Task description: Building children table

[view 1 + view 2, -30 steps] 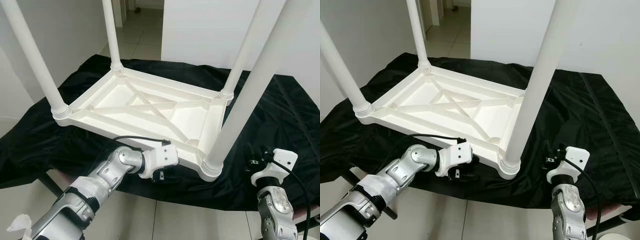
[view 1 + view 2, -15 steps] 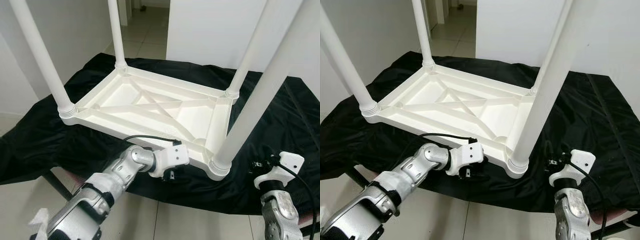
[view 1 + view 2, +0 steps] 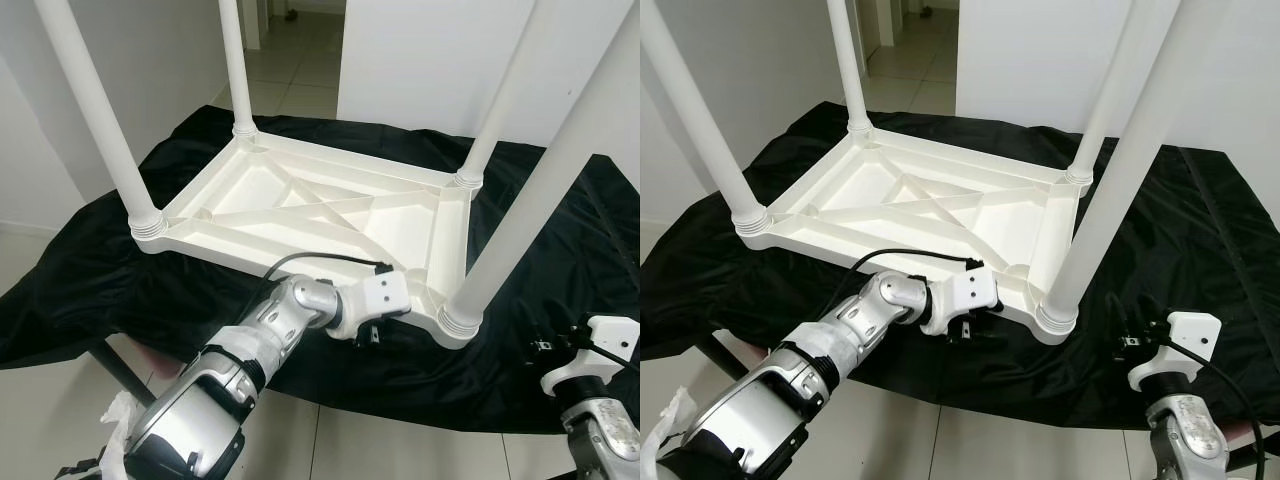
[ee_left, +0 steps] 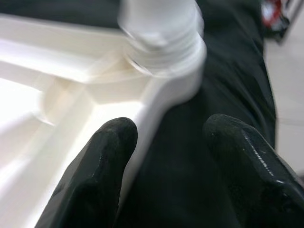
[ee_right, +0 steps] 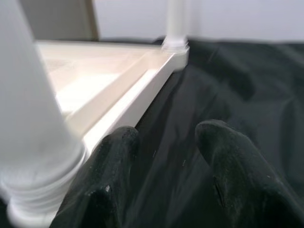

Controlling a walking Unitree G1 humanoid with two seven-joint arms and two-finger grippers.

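A white plastic children's table (image 3: 330, 215) lies upside down on a black cloth, its legs pointing up. My left gripper (image 3: 372, 335) is at the table's near rim, just left of the near-right leg (image 3: 520, 210). In the left wrist view it (image 4: 166, 142) is open, with one finger (image 4: 95, 175) against the white rim, the other over the cloth, and the leg base (image 4: 164, 28) ahead. My right gripper (image 3: 1130, 345) is open low over the cloth, right of that leg. In the right wrist view it (image 5: 164, 142) holds nothing, with the leg (image 5: 28, 95) beside it.
The black cloth (image 3: 560, 200) covers a low platform and drapes over its front edge. Tiled floor (image 3: 300, 440) lies in front, with white walls around. A doorway (image 3: 290, 40) opens at the back. The four upright legs stand tall around the tabletop.
The whole view has shifted, so the table sits further right in it. My left gripper has crept along the near rim toward the near-right leg. My right gripper sits lower in view.
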